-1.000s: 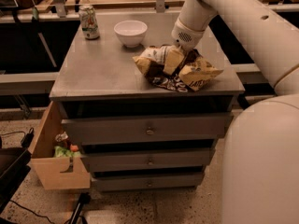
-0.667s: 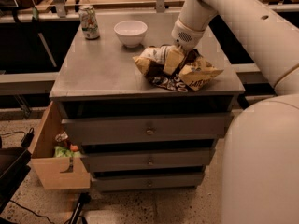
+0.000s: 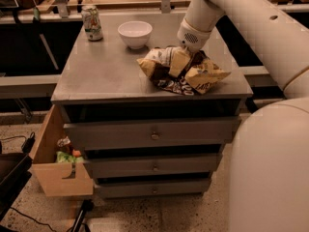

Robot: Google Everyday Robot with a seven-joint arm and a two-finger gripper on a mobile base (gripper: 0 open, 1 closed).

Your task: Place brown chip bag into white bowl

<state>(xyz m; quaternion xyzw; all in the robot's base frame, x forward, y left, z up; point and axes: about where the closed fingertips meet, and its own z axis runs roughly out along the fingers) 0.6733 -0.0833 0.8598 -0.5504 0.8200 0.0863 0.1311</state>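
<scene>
The brown chip bag (image 3: 181, 71) lies crumpled on the grey cabinet top (image 3: 101, 74), right of the middle, near the front edge. The white bowl (image 3: 135, 34) stands empty at the back, left of the bag and apart from it. My gripper (image 3: 186, 57) comes down from the upper right onto the top of the bag. Its fingertips are buried in the bag's folds.
A green-and-white drink can (image 3: 91, 23) stands at the back left corner. The cabinet has three closed drawers (image 3: 154, 135) below. A wooden box (image 3: 58, 166) with small items hangs at the cabinet's lower left. My white arm fills the right side.
</scene>
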